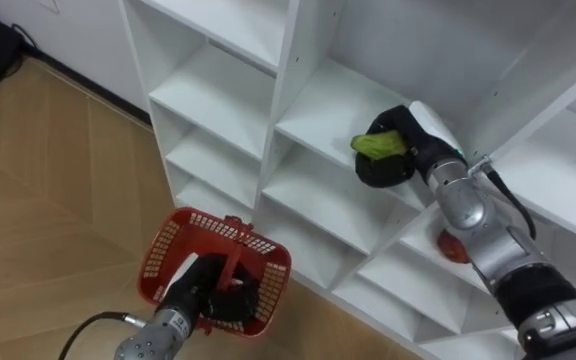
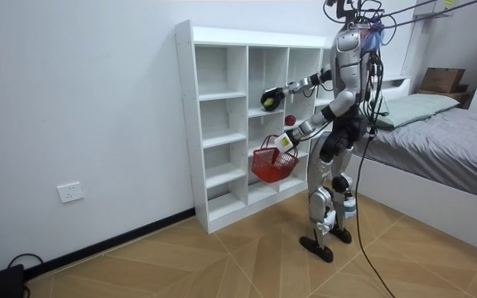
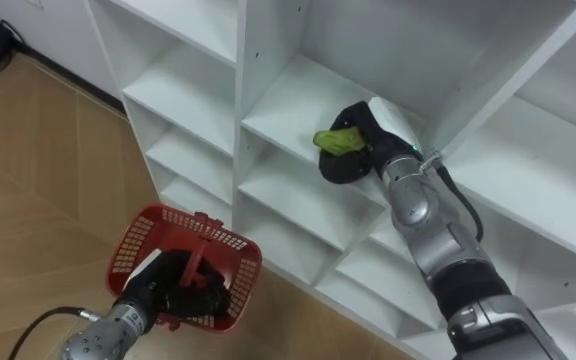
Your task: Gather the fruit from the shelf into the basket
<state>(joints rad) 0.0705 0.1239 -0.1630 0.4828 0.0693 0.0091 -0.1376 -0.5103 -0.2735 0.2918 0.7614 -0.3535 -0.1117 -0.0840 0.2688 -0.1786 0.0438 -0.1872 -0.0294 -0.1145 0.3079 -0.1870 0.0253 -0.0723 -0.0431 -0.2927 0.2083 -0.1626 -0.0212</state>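
Clerk: Entry one, the step in hand?

Checker: Green fruit point(image 1: 380, 144), one piece. The right robot hand point(image 1: 393, 172) has its fingers curled round it at the front edge of a shelf point(image 1: 318, 110) in the middle column of the closet point(image 1: 278, 90). Whether it rests on the board or hangs clear of it, I cannot tell.

Clerk: Entry two, the receptacle?

Checker: Red basket point(image 1: 160, 262), hanging low on the robot's left above the floor point(image 1: 48, 180), well apart from the fruit. The left robot hand point(image 1: 218, 298) is closed round its handle point(image 1: 230, 272). I can make out no contents past the hand.

Clerk: Handling note?

Checker: By my judgement, draw the fruit straight out toward the body before lowering it, so the hand does not knock the upright or the shelf below. Keep the clasp firm, since the piece sticks out past the fingers and could slip. Bring it over the open part of the basket, beside the handle. Go low before letting go, because the basket hangs from one hand and would likely swing under a drop.

Clerk: Outstanding stock?

Checker: Red fruit point(image 1: 455, 247), one piece, on a lower shelf, partly hidden behind the right forearm. It is probably next on the list.
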